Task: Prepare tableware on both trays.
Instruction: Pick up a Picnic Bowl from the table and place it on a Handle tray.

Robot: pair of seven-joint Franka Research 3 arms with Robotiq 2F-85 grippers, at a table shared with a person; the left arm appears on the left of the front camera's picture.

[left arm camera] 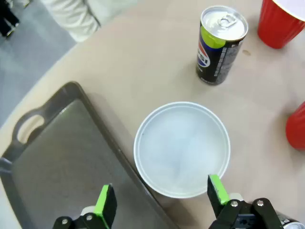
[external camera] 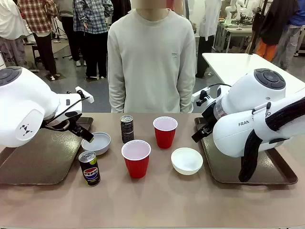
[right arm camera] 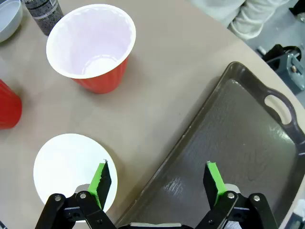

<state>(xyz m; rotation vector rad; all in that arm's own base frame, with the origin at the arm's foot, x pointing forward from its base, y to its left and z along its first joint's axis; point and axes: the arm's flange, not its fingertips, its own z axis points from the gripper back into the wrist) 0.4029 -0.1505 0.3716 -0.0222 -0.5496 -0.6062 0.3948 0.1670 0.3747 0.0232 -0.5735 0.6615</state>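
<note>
Two grippers wide open, empty | left gripper over white bowl beside left tray, right edge | right gripper above right tray, left edge, second bowl beside | bowls: likely light, rigid, slick; pinch rim

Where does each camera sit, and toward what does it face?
Front view: fixed between the arms, facing across the brown table at a person; white left arm and right arm show.
Left wrist view: on the left wrist, looking down at a small round white bowl beside a dark brown plastic tray; open left fingers show.
Right wrist view: on the right wrist, looking down at the second white bowl and second brown tray; open right fingers show.
Shared: the first bowl, in front and left wrist views.
</note>
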